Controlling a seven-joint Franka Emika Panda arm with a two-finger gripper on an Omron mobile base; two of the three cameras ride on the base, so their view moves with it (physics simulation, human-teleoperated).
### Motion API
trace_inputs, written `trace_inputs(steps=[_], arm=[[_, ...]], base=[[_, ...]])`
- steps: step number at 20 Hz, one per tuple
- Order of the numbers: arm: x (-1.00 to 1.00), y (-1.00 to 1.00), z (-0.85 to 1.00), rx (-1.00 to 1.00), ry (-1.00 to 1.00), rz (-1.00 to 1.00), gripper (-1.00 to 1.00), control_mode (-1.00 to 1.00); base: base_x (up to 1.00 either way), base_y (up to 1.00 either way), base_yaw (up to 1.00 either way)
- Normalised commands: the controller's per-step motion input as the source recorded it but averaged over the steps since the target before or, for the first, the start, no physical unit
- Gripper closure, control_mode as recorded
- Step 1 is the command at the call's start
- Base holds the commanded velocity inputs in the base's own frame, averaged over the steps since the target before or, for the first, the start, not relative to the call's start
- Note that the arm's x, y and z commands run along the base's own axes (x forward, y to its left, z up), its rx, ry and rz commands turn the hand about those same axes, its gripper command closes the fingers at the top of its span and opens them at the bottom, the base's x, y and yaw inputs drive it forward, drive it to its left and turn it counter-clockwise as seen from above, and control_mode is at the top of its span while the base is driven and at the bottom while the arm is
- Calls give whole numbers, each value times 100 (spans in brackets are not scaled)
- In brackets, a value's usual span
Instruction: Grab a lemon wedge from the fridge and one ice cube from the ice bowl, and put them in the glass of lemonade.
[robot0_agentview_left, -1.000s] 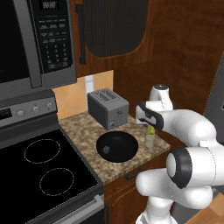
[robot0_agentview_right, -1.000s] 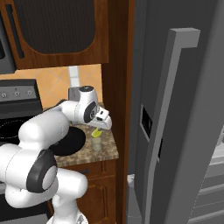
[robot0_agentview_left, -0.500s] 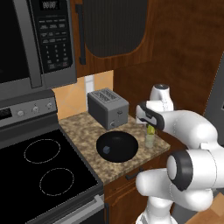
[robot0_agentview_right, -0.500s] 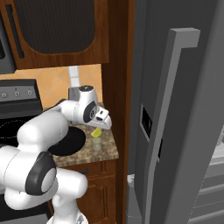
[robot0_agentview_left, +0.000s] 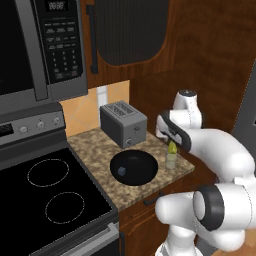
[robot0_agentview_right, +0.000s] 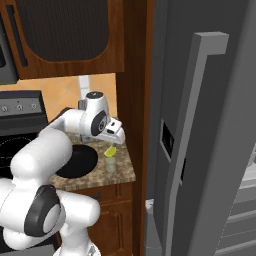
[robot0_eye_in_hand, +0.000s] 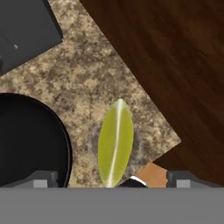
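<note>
The lemon wedge (robot0_eye_in_hand: 115, 144) is seen directly over the glass of lemonade (robot0_agentview_left: 171, 161), its long axis running up and down in the hand view with one pointed tip away from the tool; in the base views it stands nearly upright, tip up above the glass. Whether it has already settled into the rim or is caught just above it cannot be told. The tool (robot0_agentview_right: 116, 136) is held just above the wedge with its fingers spread wide, so the wedge is judged to be released rather than gripped.

The glass stands near the corner of the counter (robot0_agentview_left: 100, 150), just beside the black ice bowl (robot0_agentview_left: 134, 167), in which one small ice cube (robot0_agentview_left: 121, 171) is seen. A toaster (robot0_agentview_left: 123, 124) sits behind the bowl.

Because the wedge is long compared with the narrow glass, it could lodge across the rim or tip out onto the counter. A careless retreat could also knock the light glass toward the nearby edge.
</note>
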Motion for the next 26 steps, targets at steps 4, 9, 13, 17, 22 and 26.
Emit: trace_inputs(steps=[4, 9, 13, 17, 22, 26], arm=[[-66, 12, 43, 1, -3, 1, -100, -100], [-97, 8, 44, 1, -2, 6, -100, -100], [-90, 22, 57, 0, 0, 18, -100, -100], [-78, 56, 62, -1, 4, 32, -100, -100], [-99, 22, 30, -1, 1, 38, -100, -100], [-100, 3, 45, 0, 0, 38, -100, -100]], base=[[0, 0, 0], [0, 0, 0], [0, 0, 0], [0, 0, 0], [0, 0, 0], [0, 0, 0]])
